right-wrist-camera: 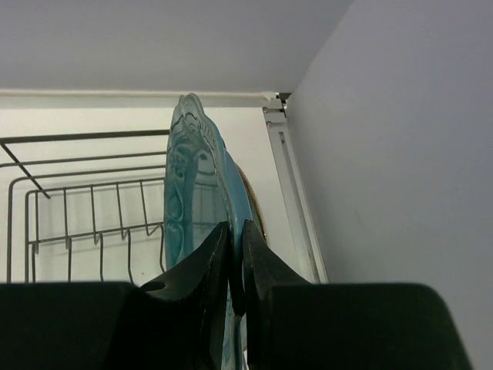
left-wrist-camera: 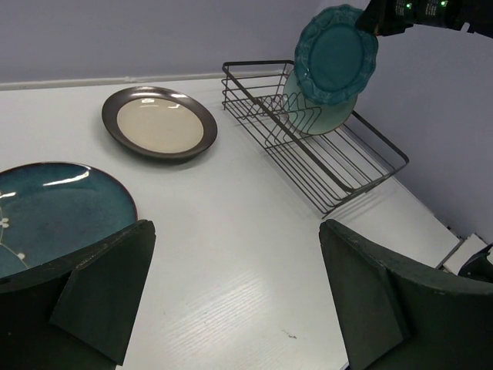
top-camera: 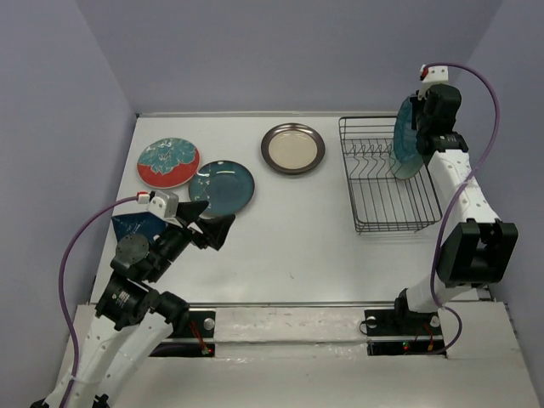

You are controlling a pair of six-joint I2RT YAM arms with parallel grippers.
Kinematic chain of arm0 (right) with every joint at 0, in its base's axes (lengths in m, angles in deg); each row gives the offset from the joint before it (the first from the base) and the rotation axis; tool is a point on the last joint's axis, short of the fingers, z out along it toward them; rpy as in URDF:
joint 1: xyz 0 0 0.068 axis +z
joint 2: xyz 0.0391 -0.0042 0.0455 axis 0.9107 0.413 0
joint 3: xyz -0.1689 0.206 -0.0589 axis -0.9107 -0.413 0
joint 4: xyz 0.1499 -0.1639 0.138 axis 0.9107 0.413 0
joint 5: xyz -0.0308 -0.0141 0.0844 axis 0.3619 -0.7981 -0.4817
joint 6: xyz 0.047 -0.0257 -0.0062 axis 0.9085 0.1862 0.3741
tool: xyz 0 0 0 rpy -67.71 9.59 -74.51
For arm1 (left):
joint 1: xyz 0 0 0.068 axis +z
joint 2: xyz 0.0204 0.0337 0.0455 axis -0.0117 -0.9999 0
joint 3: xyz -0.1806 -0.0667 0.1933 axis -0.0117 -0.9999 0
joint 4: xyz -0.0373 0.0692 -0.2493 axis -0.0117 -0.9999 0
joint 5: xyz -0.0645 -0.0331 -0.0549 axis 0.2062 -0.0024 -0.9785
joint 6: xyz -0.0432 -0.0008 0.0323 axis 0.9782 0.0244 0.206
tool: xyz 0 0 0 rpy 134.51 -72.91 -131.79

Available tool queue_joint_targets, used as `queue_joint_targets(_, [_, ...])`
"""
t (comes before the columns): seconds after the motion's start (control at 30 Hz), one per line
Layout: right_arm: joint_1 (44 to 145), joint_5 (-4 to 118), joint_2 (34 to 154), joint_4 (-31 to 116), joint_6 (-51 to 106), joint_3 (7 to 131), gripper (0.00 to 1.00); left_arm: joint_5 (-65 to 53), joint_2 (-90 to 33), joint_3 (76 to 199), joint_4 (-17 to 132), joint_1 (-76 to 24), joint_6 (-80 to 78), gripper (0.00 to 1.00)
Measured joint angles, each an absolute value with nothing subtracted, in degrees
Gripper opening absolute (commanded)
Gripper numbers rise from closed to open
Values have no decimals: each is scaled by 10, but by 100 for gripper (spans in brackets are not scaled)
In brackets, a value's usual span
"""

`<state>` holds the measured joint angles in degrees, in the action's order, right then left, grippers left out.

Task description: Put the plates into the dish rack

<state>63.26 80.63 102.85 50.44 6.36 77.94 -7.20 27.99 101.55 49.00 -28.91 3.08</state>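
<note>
My right gripper (right-wrist-camera: 236, 235) clamps its two fingers on the near rim of a scalloped teal plate (left-wrist-camera: 337, 52). It holds the plate upright on its edge over the far right end of the black wire dish rack (top-camera: 387, 200), at the right side of the white table (top-camera: 289, 242). One pale mint plate (left-wrist-camera: 327, 119) stands in the rack among the upright prongs, leaning just behind the teal one. I cannot tell whether the two touch, or whether the teal plate's lower edge meets the wires. The rest of the rack's slots stand open toward the left. Across the table, my left gripper (left-wrist-camera: 237, 228) hovers high at the near left with its fingers spread wide apart, holding nothing. A dark teal plate (top-camera: 222, 188) lies flat just beyond it. A red-rimmed plate (top-camera: 168, 161) with a teal flower pattern lies at the far left, its rim overlapping the dark teal one. A brown-rimmed cream plate (top-camera: 292, 148) rests flat at the far middle, between those plates and the rack.
</note>
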Motion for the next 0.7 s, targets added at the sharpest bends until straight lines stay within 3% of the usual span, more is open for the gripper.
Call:
queue_joint_targets(0.43, [618, 797, 1060, 498, 64, 775, 7, -72, 278, 1016, 490, -290, 31, 99])
queue_joint_targets(0.7, [618, 757, 1060, 479, 85, 705, 7, -72, 277, 1016, 490, -290, 31, 99])
